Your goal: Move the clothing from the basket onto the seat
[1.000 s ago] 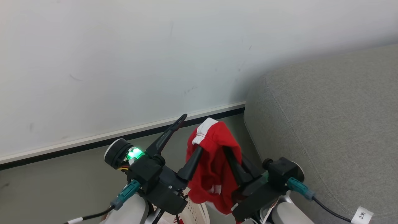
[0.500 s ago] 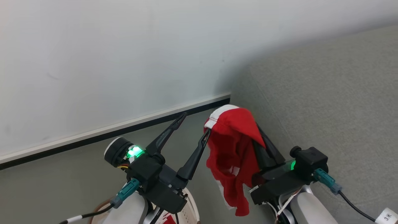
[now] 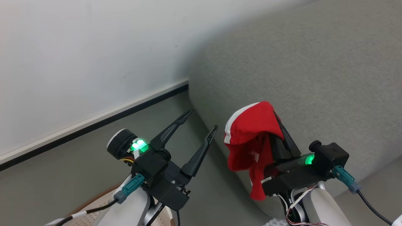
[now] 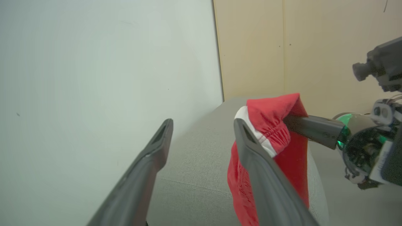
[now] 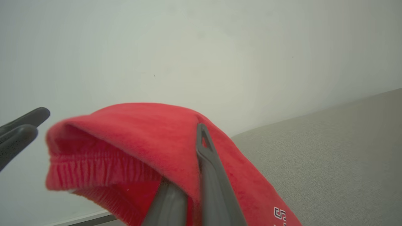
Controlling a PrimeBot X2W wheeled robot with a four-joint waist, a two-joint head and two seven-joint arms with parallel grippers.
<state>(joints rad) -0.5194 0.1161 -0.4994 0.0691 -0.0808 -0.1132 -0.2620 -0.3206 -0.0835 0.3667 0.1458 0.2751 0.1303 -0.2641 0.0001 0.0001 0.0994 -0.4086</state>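
Note:
Red clothing [image 3: 251, 125] with a white band hangs draped over my right gripper [image 3: 276, 117], which is shut on its fabric. It hangs at the near left corner of the grey seat [image 3: 298, 62]. In the right wrist view the clothing [image 5: 141, 135] covers that gripper [image 5: 196, 138]; one finger [image 5: 209, 169] lies over the fabric. My left gripper [image 3: 202, 121] stands open and empty, just left of the clothing. In the left wrist view its fingers [image 4: 160, 138] spread wide, with the clothing [image 4: 276, 122] right behind the right one. A bit of the basket [image 3: 94, 196] rim peeks out at the bottom left.
A white wall [image 3: 78, 47] with a dark baseboard [image 3: 94, 121] runs behind the grey floor [image 3: 62, 172] left of the seat. The left wrist view has a beige panel [image 4: 282, 47] beyond the seat [image 4: 194, 163]. The left gripper's fingertips [image 5: 22, 125] show at the right wrist view's left edge.
The head camera has swung right, bringing more of the seat into view. My right gripper carried the clothing right towards the seat. The left gripper's finger slipped out of the fabric.

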